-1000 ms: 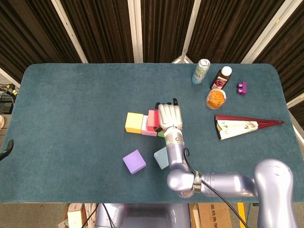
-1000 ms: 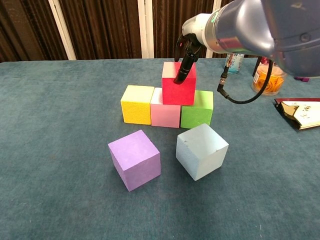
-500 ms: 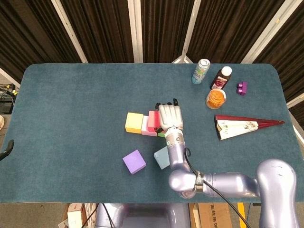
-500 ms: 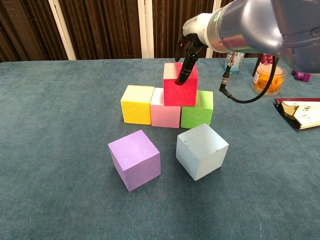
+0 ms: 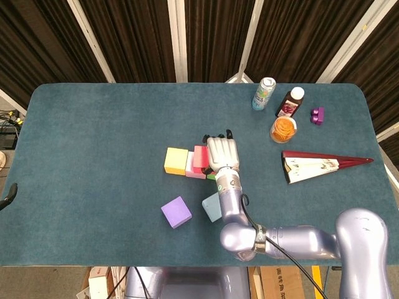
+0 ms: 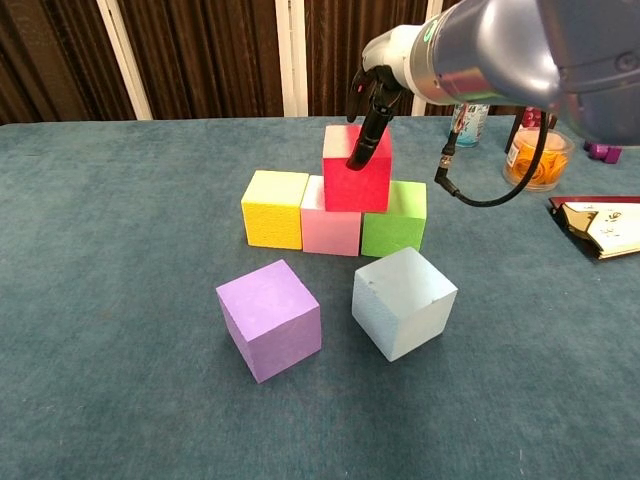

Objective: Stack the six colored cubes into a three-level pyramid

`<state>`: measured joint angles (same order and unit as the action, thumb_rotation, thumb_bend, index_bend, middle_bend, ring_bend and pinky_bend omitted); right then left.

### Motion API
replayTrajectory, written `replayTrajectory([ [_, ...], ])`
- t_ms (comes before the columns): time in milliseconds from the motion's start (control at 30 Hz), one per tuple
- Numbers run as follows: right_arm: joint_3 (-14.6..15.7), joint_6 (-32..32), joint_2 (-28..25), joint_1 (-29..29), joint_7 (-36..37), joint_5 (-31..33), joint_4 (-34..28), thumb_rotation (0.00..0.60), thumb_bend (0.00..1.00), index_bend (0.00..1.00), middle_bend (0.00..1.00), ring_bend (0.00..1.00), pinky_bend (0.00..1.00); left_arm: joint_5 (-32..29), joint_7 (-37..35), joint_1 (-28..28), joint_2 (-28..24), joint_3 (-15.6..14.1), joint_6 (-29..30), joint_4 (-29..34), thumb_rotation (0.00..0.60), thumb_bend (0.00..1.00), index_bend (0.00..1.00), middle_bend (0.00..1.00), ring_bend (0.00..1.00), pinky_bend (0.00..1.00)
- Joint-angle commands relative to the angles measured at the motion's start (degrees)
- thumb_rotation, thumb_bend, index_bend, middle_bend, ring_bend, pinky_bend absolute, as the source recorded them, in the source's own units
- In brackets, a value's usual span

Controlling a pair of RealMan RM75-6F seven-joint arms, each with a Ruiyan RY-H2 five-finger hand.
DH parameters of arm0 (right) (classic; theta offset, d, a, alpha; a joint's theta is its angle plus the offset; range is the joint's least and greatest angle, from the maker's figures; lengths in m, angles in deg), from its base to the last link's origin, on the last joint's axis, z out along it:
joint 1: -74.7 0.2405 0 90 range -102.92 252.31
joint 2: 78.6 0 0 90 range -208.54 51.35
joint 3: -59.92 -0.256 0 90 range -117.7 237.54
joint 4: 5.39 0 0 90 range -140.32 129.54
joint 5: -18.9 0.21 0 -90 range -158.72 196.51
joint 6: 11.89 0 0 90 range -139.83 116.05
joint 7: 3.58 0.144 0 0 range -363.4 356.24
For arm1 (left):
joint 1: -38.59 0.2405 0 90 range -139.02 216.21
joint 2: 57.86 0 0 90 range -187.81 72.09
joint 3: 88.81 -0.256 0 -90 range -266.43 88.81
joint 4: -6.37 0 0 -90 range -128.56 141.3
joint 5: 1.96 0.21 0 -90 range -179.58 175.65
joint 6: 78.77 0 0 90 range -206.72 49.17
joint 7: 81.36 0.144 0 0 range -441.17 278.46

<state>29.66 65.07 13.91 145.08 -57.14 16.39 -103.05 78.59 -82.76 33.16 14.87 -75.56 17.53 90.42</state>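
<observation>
A red cube [image 6: 355, 185] sits on top of the pink cube [image 6: 330, 230] and the green cube [image 6: 395, 222], straddling their seam. The yellow cube [image 6: 274, 208] stands left of the pink one, touching it, so these form a row. My right hand [image 6: 372, 110] reaches over the red cube from above and grips it, one finger [image 6: 362, 145] lying down its front face. From the head view the right hand [image 5: 222, 152] covers only the right part of the red cube [image 5: 201, 157]. The purple cube [image 6: 269, 318] and light blue cube [image 6: 404, 301] lie loose in front of the row.
At the back right stand a can [image 5: 264, 93], a dark bottle [image 5: 290, 102], a cup of orange pieces [image 5: 284, 129] and a small purple object [image 5: 317, 114]. A dark red wedge-shaped case [image 5: 318, 164] lies at the right. A dark curved piece [image 5: 6, 196] shows at the table's left edge.
The red cube has shifted very slightly right and then back left under my right hand. The other cubes have not moved.
</observation>
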Motion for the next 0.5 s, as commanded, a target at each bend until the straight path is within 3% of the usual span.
replayTrajectory([
  [33, -0.09, 0.12, 0.12, 0.04, 0.11, -0.07, 0.08, 0.6, 0.21, 0.28, 0.38, 0.21, 0.0, 0.01, 0.0, 0.0, 0.01, -0.01, -0.01, -0.01, 0.6, 0.35, 0.16, 0.03, 0.0, 0.0],
  [500, -0.58, 0.67, 1.23, 0.34, 0.62, -0.3, 1.42, 0.6, 0.21, 0.28, 0.38, 0.21, 0.0, -0.03, -0.17, 0.07, -0.03, 0.09, 0.15, 0.03, 0.6, 0.35, 0.16, 0.03, 0.0, 0.0],
])
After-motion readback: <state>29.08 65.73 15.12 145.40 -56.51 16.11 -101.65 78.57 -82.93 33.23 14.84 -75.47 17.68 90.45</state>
